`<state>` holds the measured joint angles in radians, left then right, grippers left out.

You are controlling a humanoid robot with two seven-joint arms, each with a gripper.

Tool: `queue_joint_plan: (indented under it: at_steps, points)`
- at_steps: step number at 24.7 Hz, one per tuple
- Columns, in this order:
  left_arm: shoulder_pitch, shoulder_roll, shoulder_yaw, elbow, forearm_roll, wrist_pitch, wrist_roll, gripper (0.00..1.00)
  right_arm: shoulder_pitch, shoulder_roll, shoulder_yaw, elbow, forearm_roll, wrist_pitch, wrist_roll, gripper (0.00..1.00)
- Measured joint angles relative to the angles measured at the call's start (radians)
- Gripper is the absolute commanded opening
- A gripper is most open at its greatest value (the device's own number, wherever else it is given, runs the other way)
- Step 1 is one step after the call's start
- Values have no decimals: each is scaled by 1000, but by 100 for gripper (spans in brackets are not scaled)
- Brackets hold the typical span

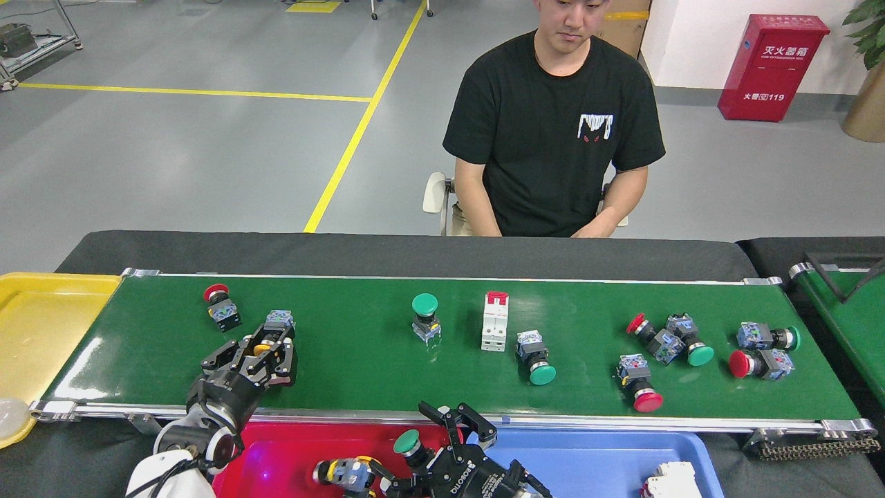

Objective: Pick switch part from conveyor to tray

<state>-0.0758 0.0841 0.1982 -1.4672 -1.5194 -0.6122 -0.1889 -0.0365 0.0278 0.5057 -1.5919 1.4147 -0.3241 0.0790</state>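
Nearest, over the red tray (290, 460), the right gripper (442, 446) is seen open, letting go of a green switch (408, 443); release into the tray is judged the step in hand. Farther out on the conveyor (387, 373), the left gripper (266, 349) is closed around a yellow switch (261, 348), and a lift toward the tray is called for next.

- The conveyor (359, 377) has wide bare green room between the left gripper (266, 349) and the green button switch (424, 315).
- Its right end (698, 346) is crowded with switches lying close together.
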Motion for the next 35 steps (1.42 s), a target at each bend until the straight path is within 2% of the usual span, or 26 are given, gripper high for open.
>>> queue_joint_plan:
  at_steps: [1,2,4,5,6,11,14,17,21,23,27,29,30,31,34,35]
  points:
    - [58,13,8,-62,24,-57,0,28,33,-6,-38,-29,0,30,-3,99]
    - [119,23,16,-118,56,-95,1,50,78,-8,-82,-63,0,67,-12,99]
    - [220,28,34,-205,89,-138,2,87,164,-8,-152,-130,0,172,-49,99]
    - [252,27,41,-234,94,-150,3,96,197,-9,-181,-151,-1,225,-84,99]
    - [280,23,51,-258,97,-156,3,100,234,-14,-213,-159,-1,283,-115,99]
    - [315,6,103,-273,103,-168,3,100,377,-30,-346,-162,-3,450,-205,99]
    - [315,-5,142,-273,104,-169,3,100,388,-10,-371,-156,-5,501,-225,99]
    - [301,-74,223,-273,103,-145,2,100,339,8,-370,-148,-5,532,-228,99]
    - [281,-87,253,-272,55,78,34,100,266,8,-329,-116,2,546,-193,99]
    - [277,-87,257,-268,-7,142,60,100,224,8,-292,-85,3,548,-156,99]
    - [268,-87,254,-253,-24,172,75,100,138,38,-272,-12,9,558,-103,99]
    - [259,-87,252,-251,-24,133,76,100,87,49,-270,37,11,562,-71,99]
    - [245,-87,251,-250,-24,95,76,100,60,53,-269,69,10,564,-60,96]
    - [224,-87,251,-247,-25,48,78,100,38,61,-267,97,10,565,-49,86]
    - [122,-76,234,-175,-35,-58,77,100,4,76,-263,135,9,568,-31,32]
    - [73,-72,207,-126,-38,-80,74,100,0,76,-261,138,9,568,-21,23]
